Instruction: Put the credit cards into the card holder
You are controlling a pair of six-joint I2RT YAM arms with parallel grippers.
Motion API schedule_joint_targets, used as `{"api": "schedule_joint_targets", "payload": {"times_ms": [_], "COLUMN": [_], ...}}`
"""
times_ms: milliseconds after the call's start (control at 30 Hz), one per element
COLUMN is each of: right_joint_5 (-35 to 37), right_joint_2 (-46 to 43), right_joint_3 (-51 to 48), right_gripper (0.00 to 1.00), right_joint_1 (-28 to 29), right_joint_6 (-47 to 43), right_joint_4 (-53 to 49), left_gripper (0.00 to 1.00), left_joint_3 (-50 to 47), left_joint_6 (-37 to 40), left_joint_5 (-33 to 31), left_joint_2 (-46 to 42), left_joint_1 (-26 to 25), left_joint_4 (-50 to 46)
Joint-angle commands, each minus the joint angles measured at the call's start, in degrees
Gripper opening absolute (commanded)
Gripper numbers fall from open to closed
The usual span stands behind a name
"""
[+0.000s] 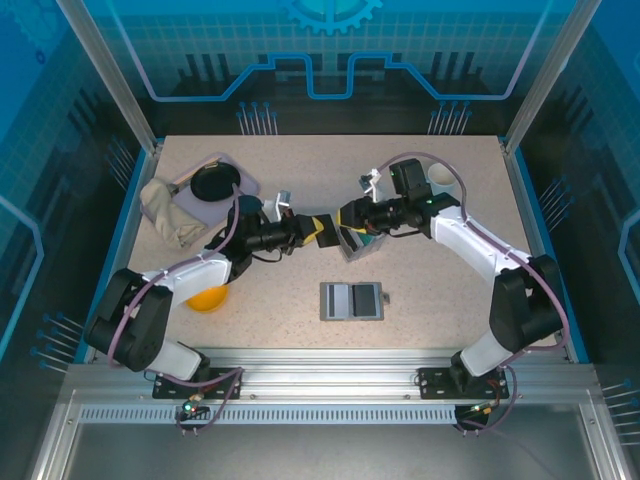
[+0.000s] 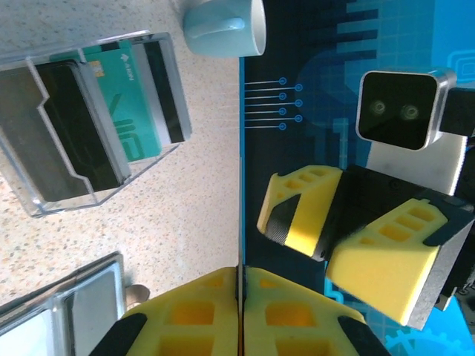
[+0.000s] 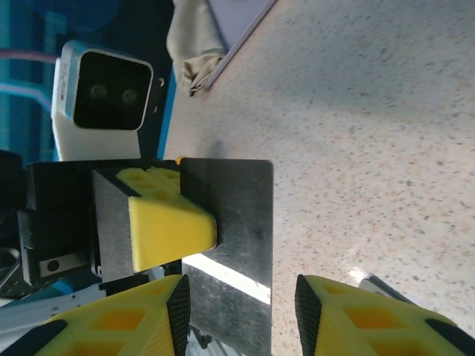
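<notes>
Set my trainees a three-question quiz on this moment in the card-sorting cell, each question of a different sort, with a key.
1. True or false: the card holder lies open on the table.
2. Pick one. The fingers of the left gripper are: A open and empty; B shut on a credit card; C shut on nothing.
3. Short answer: where does the teal card stand?
Key: 1 true; 2 B; 3 in the clear slotted box.
</notes>
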Motion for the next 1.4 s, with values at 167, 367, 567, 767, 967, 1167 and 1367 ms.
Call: {"api": "schedule_joint_targets", "payload": {"times_ms": [167, 367, 567, 767, 967, 1167, 1367], "right_joint_5": [-7.2, -11.5, -6.7, 7.9, 32.3, 39.0, 38.4], "right_joint_2": [3.1, 3.9, 1.1, -5.4, -15.5, -19.4, -19.4], "right_joint_3": [0.5, 0.5, -0.7, -4.2, -16.5, -25.4, -28.7], "right_gripper": [0.40, 0.22, 0.08, 0.05, 0.05, 0.05, 0.05], "right_joint_1": [0.9, 0.7, -1.2, -0.6, 5.5, 11.0, 10.8], "right_joint_6": [1.3, 2.3, -0.7, -6.6, -5.2, -0.8, -0.7], "right_joint_4": [1.9, 4.1, -1.1, -12.2, -17.6, -15.7, -13.8], "left_gripper": [0.07, 0.07, 0.21, 0.48, 0.53, 0.55, 0.56], "left_joint_3": [2.3, 2.5, 2.1, 3.0, 3.3, 2.4, 2.6], "left_joint_6": [-3.0, -3.4, -1.1, 8.6, 17.9, 17.8, 17.9], "left_joint_5": [3.2, 3.3, 1.9, -3.0, -14.9, -20.6, -21.5], "left_joint_2": [1.7, 2.4, 1.5, -1.6, -4.9, -2.6, -0.1], "left_joint_1": [-0.4, -0.5, -0.5, -1.8, -8.8, -14.9, -17.1], "left_joint_4": [8.2, 8.6, 2.5, -18.8, -38.8, -42.1, -42.1]}}
